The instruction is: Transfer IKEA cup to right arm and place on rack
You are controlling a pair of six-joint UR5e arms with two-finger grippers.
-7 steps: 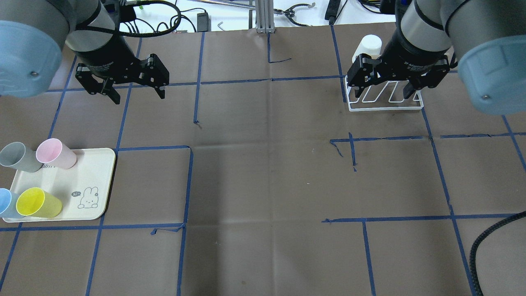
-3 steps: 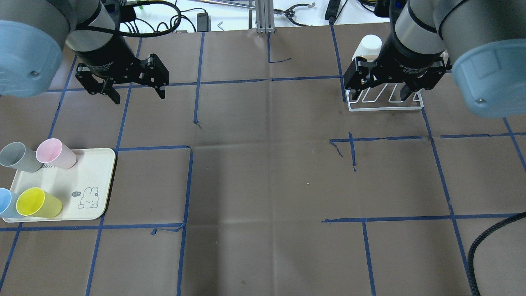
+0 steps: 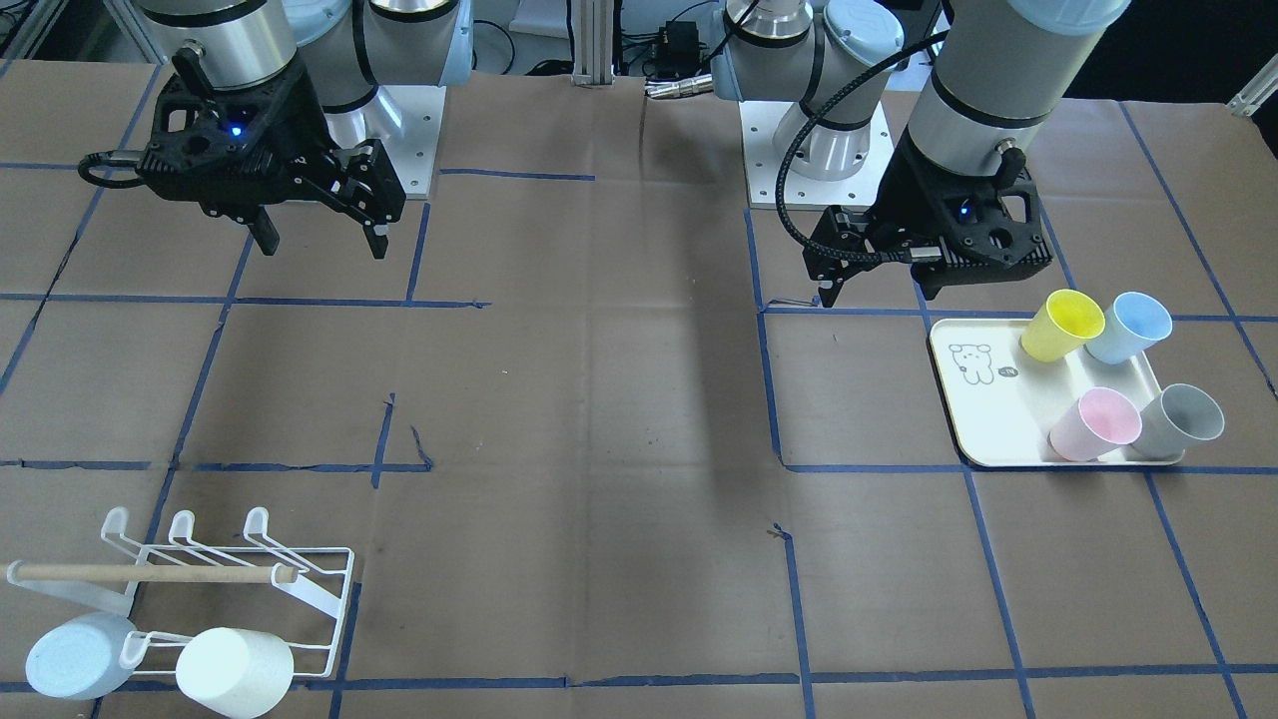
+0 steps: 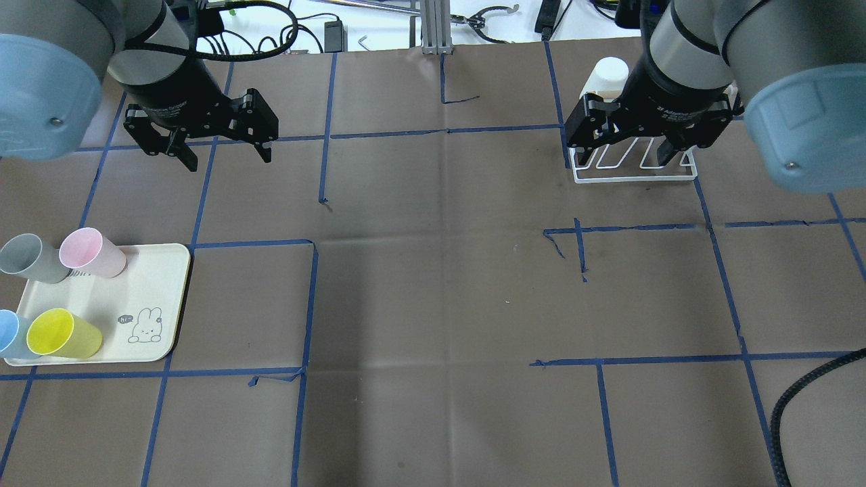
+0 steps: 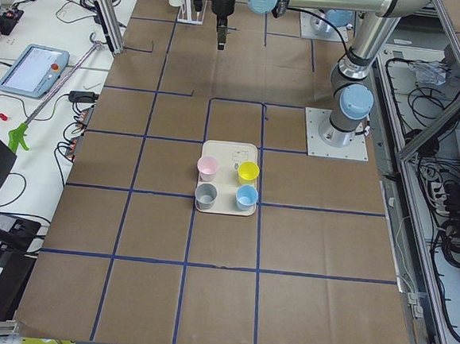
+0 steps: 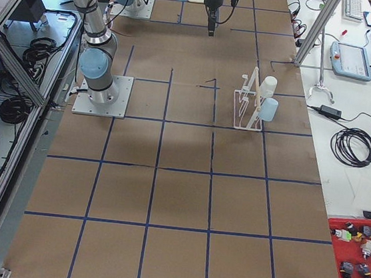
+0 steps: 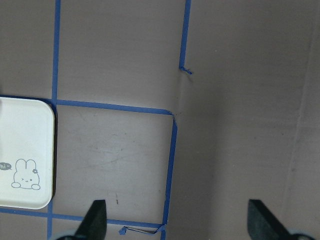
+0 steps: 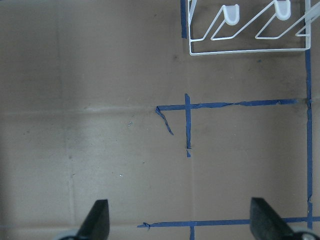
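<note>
Several cups stand on a cream tray: pink, grey, yellow and blue. My left gripper is open and empty, up above the table beyond the tray; its wrist view shows the tray's corner. The white wire rack holds a white cup and a light blue cup. My right gripper is open and empty, hovering in front of the rack; the rack's edge shows in its wrist view.
Brown paper with blue tape lines covers the table. A black cable lies at the near right. Cables and tools lie past the far edge. A red bin sits on the side table.
My right arm has barely moved over the rack. My left arm and the cups have not moved.
</note>
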